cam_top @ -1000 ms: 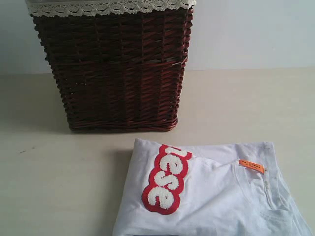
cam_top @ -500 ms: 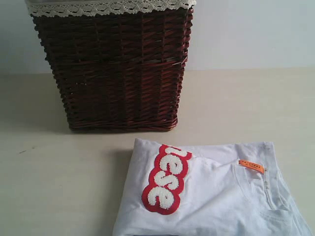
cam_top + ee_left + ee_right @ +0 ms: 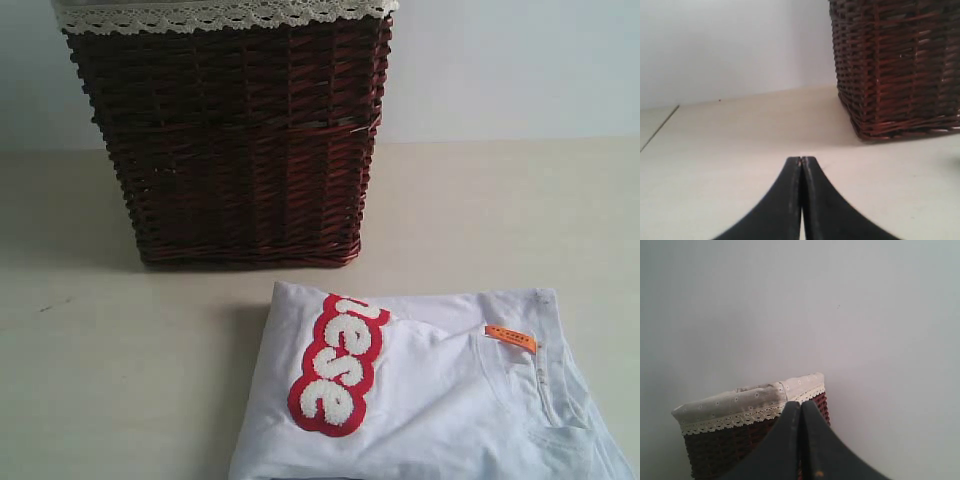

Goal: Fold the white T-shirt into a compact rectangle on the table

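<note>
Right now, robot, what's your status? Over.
Left gripper shut, empty; right gripper shut, empty. White cotton T-shirt lies folded over on pale beige table. Dark red wicker basket behind, not touching.

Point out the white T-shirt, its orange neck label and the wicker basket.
white cotton T-shirt with fuzzy red-outlined letters [image 3: 440, 400], exterior view, on the plain chest cloth.
small orange neck label [image 3: 510, 337], exterior view, on its middle.
dark red wicker basket [image 3: 235, 140], exterior view, on its front woven wall.
</note>
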`<state>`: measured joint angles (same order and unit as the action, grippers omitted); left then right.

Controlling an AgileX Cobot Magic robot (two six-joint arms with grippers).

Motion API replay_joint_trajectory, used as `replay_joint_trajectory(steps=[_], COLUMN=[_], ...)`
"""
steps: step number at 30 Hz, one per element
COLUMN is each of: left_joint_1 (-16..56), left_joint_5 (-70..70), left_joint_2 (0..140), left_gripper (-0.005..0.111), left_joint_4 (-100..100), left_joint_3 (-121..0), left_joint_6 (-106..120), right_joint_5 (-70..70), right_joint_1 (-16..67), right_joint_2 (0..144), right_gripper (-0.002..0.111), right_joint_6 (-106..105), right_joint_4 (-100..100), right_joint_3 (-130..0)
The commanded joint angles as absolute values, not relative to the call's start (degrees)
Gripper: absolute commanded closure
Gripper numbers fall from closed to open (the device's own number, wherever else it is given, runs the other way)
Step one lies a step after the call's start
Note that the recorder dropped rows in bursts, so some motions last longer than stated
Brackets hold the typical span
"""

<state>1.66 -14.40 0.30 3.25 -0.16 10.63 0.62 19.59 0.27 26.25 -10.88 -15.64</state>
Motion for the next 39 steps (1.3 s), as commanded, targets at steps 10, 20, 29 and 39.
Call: replay_joint_trajectory(steps=[10,20,29,39], left_joint_1=[1.09,-0.89,-0.89,-0.89], left_joint_5=[-20.42,-20.42,-20.42,-20.42], left_joint_2=[0.00,0.00,0.00,0.00], left_gripper=[0.107,0.107,0.107,0.107], left_joint_4=[2.78,-0.71,-0.71,-0.71], left_joint_3=[0.00,0.00,0.00,0.00], left_joint_6=[6.51,0.43,0.43,0.43], right_joint_5=[0.48,0.48,0.48,0.48], right_joint_1=[19.33,19.33,19.33,19.33], right_joint_2=[0.00,0.00,0.00,0.00], right_gripper=[0.108,0.108,0.108,0.108], right_joint_6=[26.01,26.01,26.01,26.01], right_joint_4=[-10.79,-10.79,-10.79,-10.79], right_joint_3=[-15.47,-15.47,-15.47,-15.47])
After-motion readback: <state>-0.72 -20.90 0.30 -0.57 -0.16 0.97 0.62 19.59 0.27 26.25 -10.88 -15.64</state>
